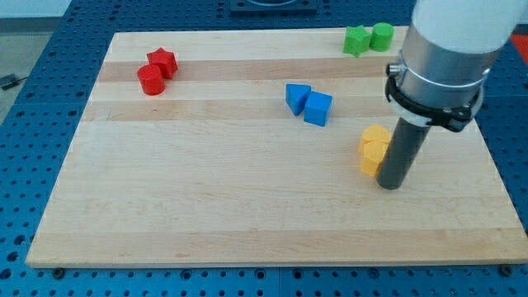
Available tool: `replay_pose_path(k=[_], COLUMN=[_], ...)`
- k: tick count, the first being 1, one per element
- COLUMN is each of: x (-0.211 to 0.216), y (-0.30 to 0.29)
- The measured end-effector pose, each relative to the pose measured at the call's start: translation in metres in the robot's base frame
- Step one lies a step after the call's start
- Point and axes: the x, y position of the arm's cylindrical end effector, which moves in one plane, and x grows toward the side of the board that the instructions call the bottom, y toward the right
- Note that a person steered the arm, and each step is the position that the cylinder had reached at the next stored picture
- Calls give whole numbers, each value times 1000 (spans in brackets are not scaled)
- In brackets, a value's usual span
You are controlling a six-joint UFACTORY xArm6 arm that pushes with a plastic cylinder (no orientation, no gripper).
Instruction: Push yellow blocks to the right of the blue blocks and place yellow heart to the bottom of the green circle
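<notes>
Two yellow blocks sit together right of the board's middle: one [376, 136] above, the other [372, 157] below it; their shapes are hard to make out. My tip [391, 183] rests on the board just right of and below the lower yellow block, touching or almost touching it. Two blue blocks lie up and to the left: a blue triangle [297, 97] and a blue cube [318, 108]. A green circle [382, 35] and a green star-like block [356, 40] sit at the board's top edge, above the yellow blocks.
A red star [163, 61] and a red circle [151, 80] sit at the top left of the wooden board [206, 198]. The arm's white and grey body [445, 58] covers the board's top right corner.
</notes>
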Motion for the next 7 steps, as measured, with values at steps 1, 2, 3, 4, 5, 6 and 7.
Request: replay_pose_path(k=[1, 2, 3, 4, 5, 6, 7], x=[-8, -1, 14, 20, 15, 1, -16], y=[0, 9, -3, -33, -46, -44, -35])
